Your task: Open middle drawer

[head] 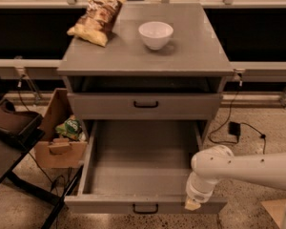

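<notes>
The middle drawer [143, 202] is pulled far out of the grey cabinet [181, 56]. Its plain grey inside holds nothing, and its small black bar handle [145, 208] faces me. The taller-fronted drawer [145, 106] above it is closed. The lowest drawer is hidden under the open one. My white arm [248, 168] reaches in from the right. My gripper [192, 204] points down at the right end of the open drawer's front edge, right of the handle.
A chip bag [97, 18] and a white bowl [155, 34] sit on the cabinet top. An open cardboard box [57, 147] with a green packet stands on the floor left of the drawer. A dark chair [9, 128] is at the left, and a cable with a plug [236, 128] is at the right.
</notes>
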`<control>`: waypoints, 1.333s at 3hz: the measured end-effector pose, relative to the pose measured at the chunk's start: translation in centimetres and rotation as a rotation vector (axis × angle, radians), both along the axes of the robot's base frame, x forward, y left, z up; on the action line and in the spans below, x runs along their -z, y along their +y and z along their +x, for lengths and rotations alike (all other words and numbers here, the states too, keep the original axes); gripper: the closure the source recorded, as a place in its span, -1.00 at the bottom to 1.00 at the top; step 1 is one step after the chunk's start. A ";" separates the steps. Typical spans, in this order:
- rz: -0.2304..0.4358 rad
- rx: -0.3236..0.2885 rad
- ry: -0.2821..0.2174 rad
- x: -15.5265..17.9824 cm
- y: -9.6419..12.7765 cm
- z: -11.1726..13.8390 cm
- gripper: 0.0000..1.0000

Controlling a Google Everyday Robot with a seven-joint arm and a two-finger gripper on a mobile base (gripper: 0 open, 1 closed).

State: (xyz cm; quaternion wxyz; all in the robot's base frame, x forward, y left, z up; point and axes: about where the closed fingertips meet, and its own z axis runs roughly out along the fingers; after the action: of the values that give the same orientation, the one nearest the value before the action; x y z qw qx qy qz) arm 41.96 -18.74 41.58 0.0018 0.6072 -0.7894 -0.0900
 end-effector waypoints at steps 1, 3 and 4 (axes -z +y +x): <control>0.000 0.000 0.001 -0.1 -0.1 -0.2 1.00; -0.001 -0.006 0.015 -0.5 -0.8 -2.9 1.00; -0.001 -0.006 0.015 -0.4 -0.7 -2.8 1.00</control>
State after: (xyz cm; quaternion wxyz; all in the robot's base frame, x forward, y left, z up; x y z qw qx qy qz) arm 39.15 -19.45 41.95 0.0082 0.6089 -0.7876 -0.0938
